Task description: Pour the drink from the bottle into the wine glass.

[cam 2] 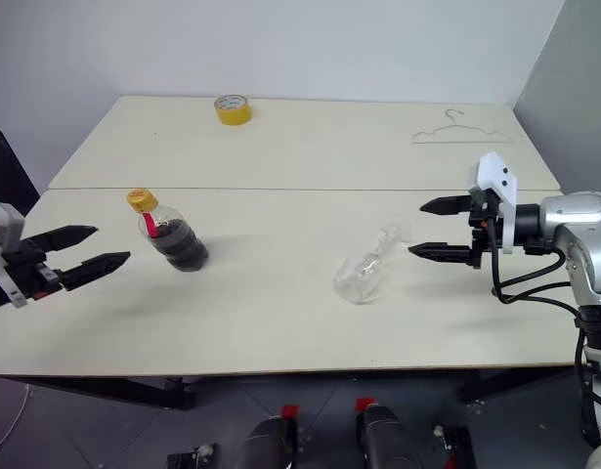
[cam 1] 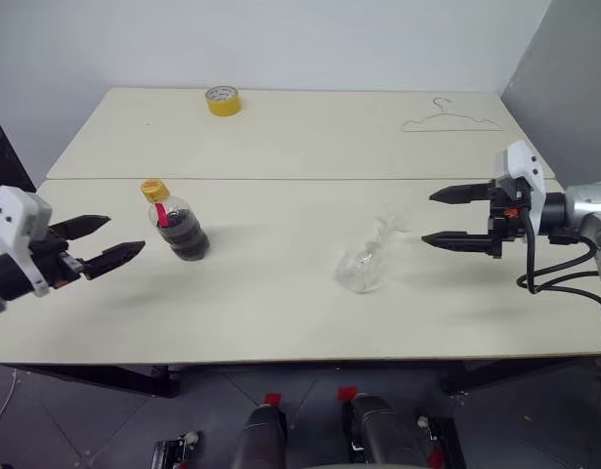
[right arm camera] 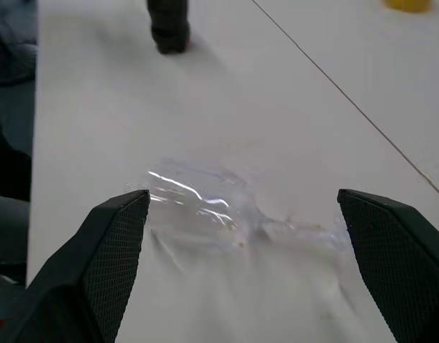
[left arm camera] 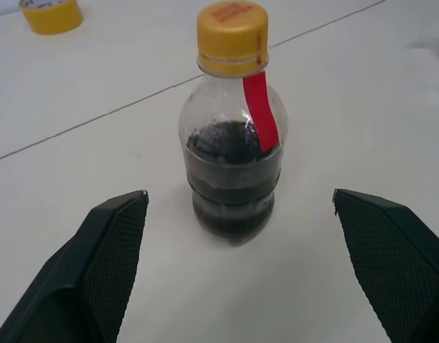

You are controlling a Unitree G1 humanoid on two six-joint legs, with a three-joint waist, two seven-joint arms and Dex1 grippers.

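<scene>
1. Two grippers, both spread wide and holding nothing: left gripper [cam 1: 97, 242] near the table's [cam 1: 280, 147] left edge, aimed at the bottle [cam 1: 181, 227]; right gripper [cam 1: 439, 217] near the right edge, facing the glass [cam 1: 366, 262].
2. Bottle stands upright and capped, left of centre, drink [left arm camera: 232, 187] inside; probably lined up for a side grasp.
3. Glass lies on its side near the front centre, so it likely needs righting first.
4. Tape roll [cam 1: 223, 100] and hanger [cam 1: 450, 119] sit idle at the far edge.

On the counter [cam 1: 280, 293], the bottle [cam 1: 177, 223] stands upright at 9 o'clock, capped; the wine glass [cam 1: 370, 256] lies on its side right of centre. The left gripper [cam 1: 107, 241] and right gripper [cam 1: 437, 217] hover spread, empty. A tape roll [cam 1: 223, 100] sits at 11 o'clock.
</scene>
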